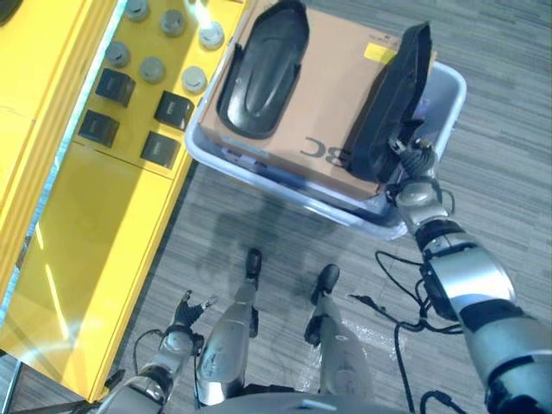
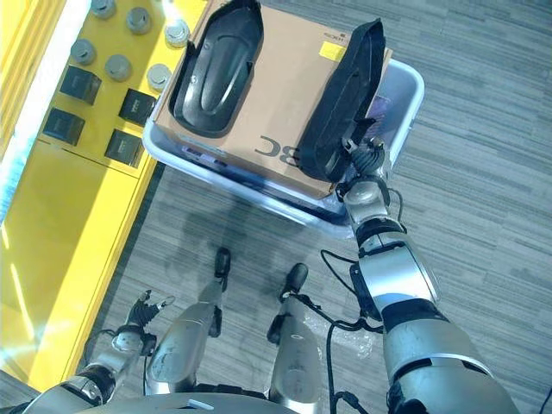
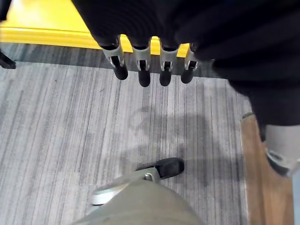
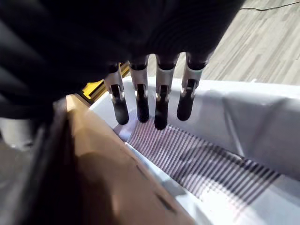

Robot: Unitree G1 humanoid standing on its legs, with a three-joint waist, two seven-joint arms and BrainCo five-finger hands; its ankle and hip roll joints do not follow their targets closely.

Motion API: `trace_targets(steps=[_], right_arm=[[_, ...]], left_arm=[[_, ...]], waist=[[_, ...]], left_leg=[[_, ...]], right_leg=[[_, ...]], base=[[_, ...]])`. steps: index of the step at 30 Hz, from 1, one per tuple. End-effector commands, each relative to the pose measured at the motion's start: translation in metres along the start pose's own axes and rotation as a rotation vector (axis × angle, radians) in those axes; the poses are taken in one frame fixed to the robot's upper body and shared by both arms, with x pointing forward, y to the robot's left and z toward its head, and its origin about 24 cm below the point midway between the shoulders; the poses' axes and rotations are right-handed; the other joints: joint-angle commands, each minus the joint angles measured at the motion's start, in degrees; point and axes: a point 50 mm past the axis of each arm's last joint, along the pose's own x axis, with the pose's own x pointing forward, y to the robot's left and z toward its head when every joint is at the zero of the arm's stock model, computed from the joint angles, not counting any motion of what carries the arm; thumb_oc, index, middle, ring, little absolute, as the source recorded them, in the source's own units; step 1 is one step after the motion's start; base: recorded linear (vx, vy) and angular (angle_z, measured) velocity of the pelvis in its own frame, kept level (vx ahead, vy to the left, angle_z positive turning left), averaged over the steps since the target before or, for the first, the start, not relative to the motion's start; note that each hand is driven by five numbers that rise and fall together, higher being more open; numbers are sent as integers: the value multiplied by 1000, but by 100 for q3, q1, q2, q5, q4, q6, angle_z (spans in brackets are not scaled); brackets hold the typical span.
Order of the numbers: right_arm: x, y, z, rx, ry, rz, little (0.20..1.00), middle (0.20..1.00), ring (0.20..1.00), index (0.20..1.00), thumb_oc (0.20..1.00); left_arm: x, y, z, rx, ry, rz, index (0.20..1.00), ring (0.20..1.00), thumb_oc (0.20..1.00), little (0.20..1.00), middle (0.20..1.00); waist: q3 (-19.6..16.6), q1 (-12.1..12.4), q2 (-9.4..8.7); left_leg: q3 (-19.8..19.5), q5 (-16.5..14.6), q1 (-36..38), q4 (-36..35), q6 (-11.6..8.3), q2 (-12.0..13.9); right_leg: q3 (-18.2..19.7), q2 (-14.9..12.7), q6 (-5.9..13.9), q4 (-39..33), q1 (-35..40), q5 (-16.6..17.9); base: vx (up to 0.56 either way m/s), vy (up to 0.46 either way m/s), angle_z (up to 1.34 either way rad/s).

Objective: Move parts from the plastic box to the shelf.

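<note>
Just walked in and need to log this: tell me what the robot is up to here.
The robot stands by a pale plastic box holding a cardboard carton with two black molded parts on top. Its right hand is at the near end of the right-hand black part, fingers straight above the box's inside in the wrist view, gripping nothing. The left hand hangs low and open over the carpet. The other black part lies untouched. Small grey and black parts sit on the yellow shelf.
</note>
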Motion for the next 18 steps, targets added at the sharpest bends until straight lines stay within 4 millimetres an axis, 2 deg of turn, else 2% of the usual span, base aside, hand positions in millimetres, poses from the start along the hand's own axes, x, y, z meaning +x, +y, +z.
trace_targets(steps=[1,7,11,14,16,17,18], right_arm=[[-3,1,-20,-35,75,28,200,200,200,200,200],[-6,-2,-25,-2,22,35,200,200,200,200,200],[-6,-10,-20,5,-40,3,200,200,200,200,200],[-8,-22,-24,-54,-96,-25,200,200,200,200,200],[-9,-32,-20,-96,-152,-48,200,200,200,200,200],[-9,-31,-20,-96,-151,-48,200,200,200,200,200],[-9,-41,-19,-136,-184,-72,200,200,200,200,200]], left_arm=[[4,3,5,46,-7,8,1000,1000,1000,1000,1000],[5,10,6,32,-20,25,1000,1000,1000,1000,1000],[4,13,6,9,-32,32,1000,1000,1000,1000,1000],[3,21,2,-114,-10,53,1000,1000,1000,1000,1000],[4,30,10,-221,-51,80,1000,1000,1000,1000,1000],[4,30,10,-220,-50,79,1000,1000,1000,1000,1000],[4,38,25,-265,-127,85,1000,1000,1000,1000,1000]], waist=[[-233,188,7],[-398,95,-90],[-501,19,-157],[-689,-58,-230],[-803,-84,-245],[-799,-82,-246],[-847,-91,-247]], left_leg=[[-189,-212,-100,41,-465,131],[-140,-276,117,41,-459,143],[-90,-312,278,41,-454,180],[28,-366,568,41,-447,231],[59,-384,712,41,-451,245],[59,-386,723,41,-451,245],[90,-412,847,41,-464,266]], right_leg=[[234,-511,664,-14,452,-281],[202,-506,659,-14,681,-330],[210,-496,651,-14,805,-368],[222,-494,635,-14,1058,-428],[203,-518,636,-14,1199,-456],[202,-518,636,-14,1211,-458],[189,-516,635,-14,1329,-496]], base=[[7,5,12],[2,-4,8],[1,-5,-2],[22,-30,-10],[22,-20,-12],[19,-25,-6],[34,-24,-6]])
